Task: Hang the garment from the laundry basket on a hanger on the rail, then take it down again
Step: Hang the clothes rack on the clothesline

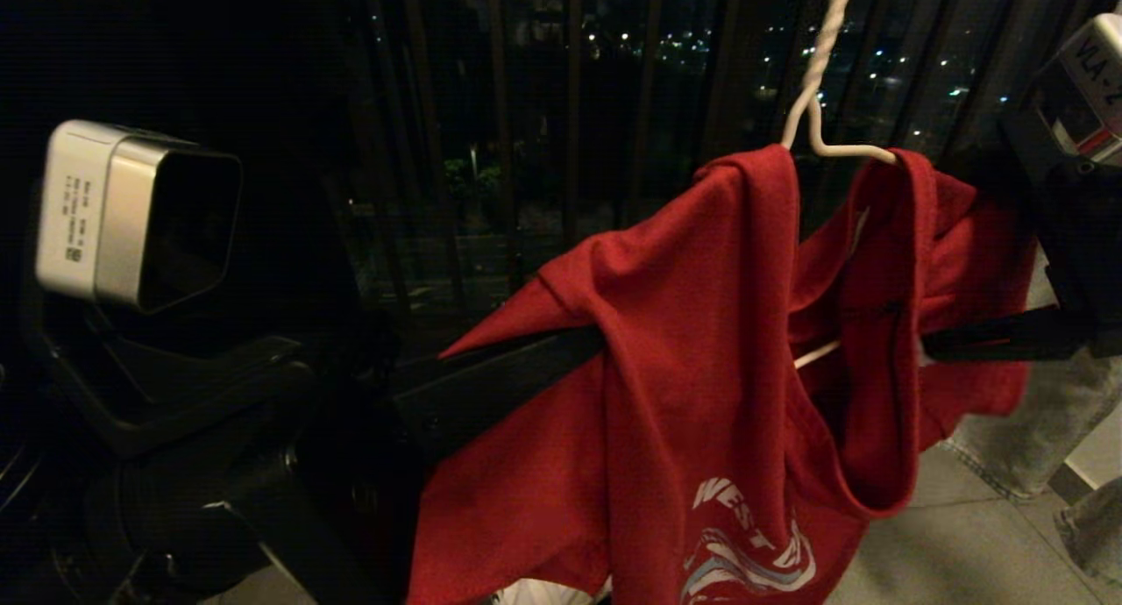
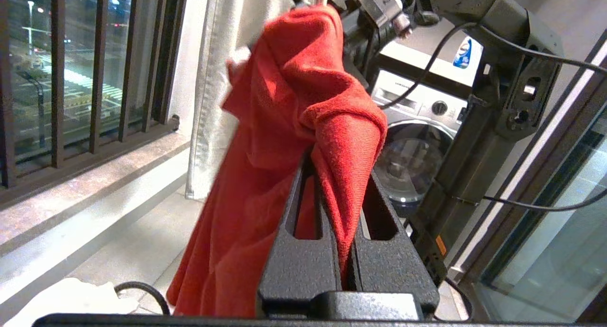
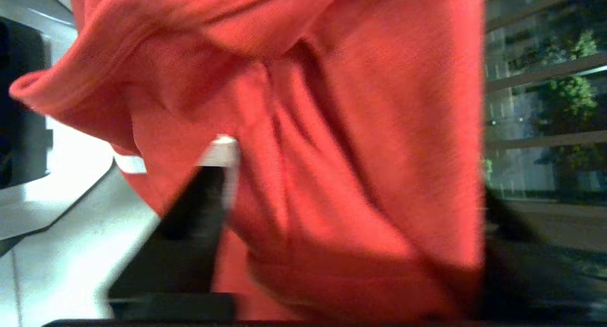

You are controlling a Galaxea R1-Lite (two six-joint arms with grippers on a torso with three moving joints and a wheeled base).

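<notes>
**Garment on hanger, both grippers at the cloth**

Left of the hanger [image 1: 820,79], the left gripper [image 2: 339,208] is clamped on a fold of the red garment [image 1: 701,342]. The garment drapes from the hanger's wire, long axis vertical, white chest lettering at the lower end. Right of the hanger, the right gripper [image 3: 341,213] straddles the cloth, jaws apart; whether they grip it cannot be told. No container is visible.

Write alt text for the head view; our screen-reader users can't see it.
A red T-shirt hangs bunched on a white wire hanger. The left gripper pinches its fabric from the left while the right gripper reaches in from the right, before dark window bars.
</notes>
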